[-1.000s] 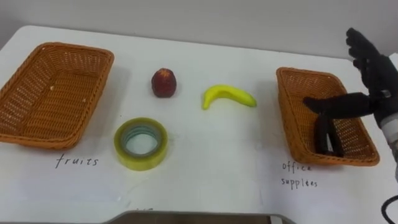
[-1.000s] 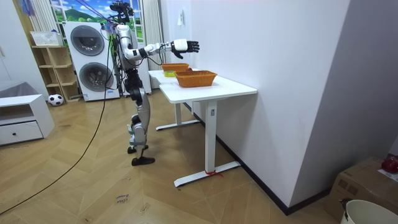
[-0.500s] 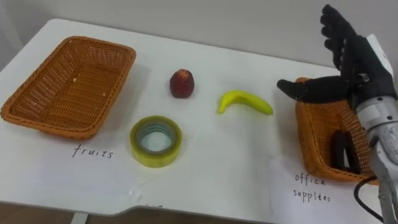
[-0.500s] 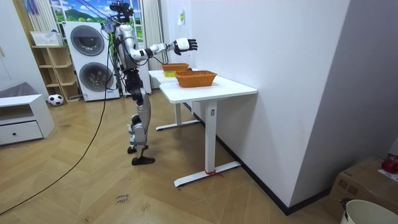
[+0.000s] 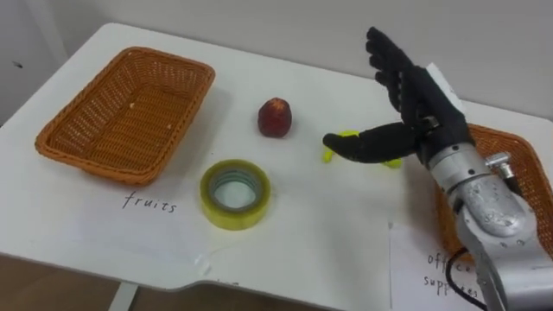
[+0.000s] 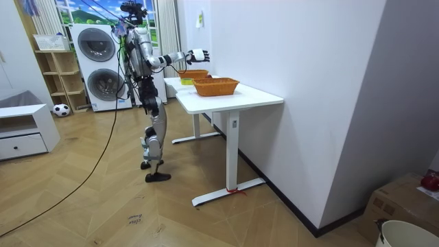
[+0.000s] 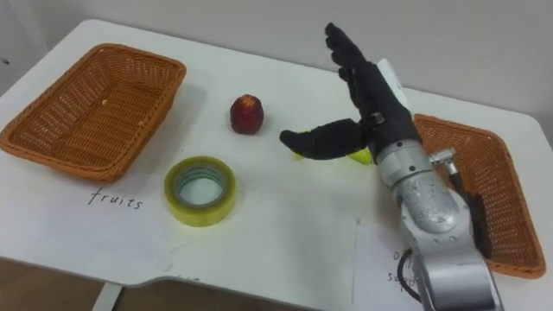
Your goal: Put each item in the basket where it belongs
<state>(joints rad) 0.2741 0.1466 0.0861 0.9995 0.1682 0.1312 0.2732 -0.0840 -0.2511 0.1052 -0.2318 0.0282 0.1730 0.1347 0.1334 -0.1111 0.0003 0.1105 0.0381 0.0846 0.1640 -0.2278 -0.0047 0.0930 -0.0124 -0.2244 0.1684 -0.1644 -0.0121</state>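
Swung over from above the office-supplies basket [image 7: 494, 171], the right hand [image 5: 416, 97] hovers above the curved yellow banana [image 5: 328, 156], fingers straight and fanned, thumb stretched sideways, holding nothing. A round red apple [image 5: 275, 117] and a glossy yellow tape roll [image 5: 234, 193] lie on the smooth white table [image 5: 302, 229] beside the woven wicker fruit basket [image 5: 187, 102].

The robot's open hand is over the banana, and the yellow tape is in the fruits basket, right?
No. The left eye view shows the yellow tape on the table beside the fruits basket, not in it. The open right hand is over the banana.
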